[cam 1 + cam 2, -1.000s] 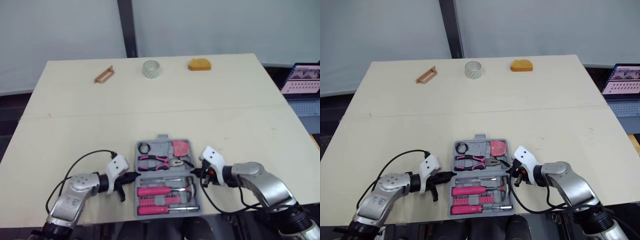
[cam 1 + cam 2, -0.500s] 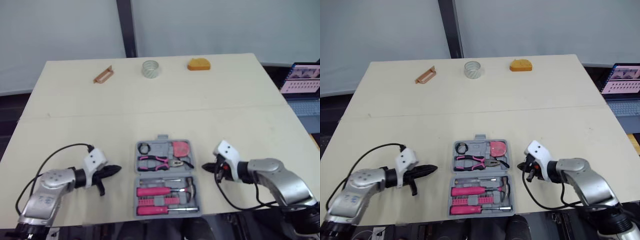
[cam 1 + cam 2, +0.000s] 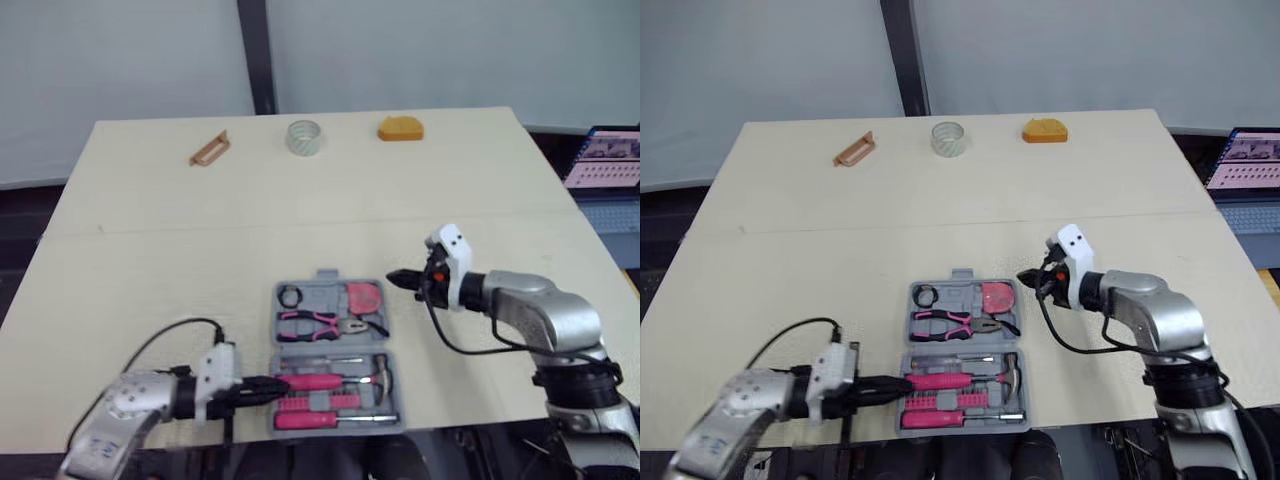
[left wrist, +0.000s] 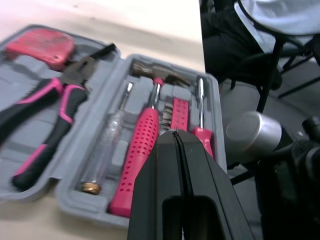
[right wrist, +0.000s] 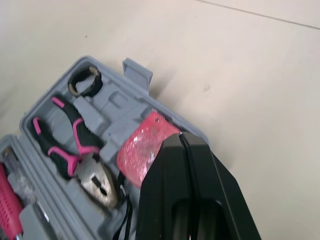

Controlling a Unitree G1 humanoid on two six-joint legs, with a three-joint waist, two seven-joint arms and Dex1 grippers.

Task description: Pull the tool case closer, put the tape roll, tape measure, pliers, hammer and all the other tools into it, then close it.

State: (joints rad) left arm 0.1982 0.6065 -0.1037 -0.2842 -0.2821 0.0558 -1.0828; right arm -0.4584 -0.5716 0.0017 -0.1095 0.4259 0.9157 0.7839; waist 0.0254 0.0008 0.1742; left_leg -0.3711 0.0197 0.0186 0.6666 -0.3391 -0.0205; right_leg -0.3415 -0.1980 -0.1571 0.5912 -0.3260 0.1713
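grey moulded tool case [image 3: 322, 294], pink-handled pliers [image 3: 320, 322] inside

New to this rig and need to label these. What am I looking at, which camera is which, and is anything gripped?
This is a two-armed humanoid robot working at a table. The two wide pictures come from a stereo camera on its head, looking down. The two close-ups come from a camera on each wrist, looking along that arm's black fingers.

An open grey tool case lies near the front edge, holding pliers, a hammer and a pink tape measure. At the far edge sit a tape roll, an orange object and a brown bracket-like piece.

The left end effector points at the case's near-left side. The right end effector hovers by its far-right corner. Both are shut and hold nothing.
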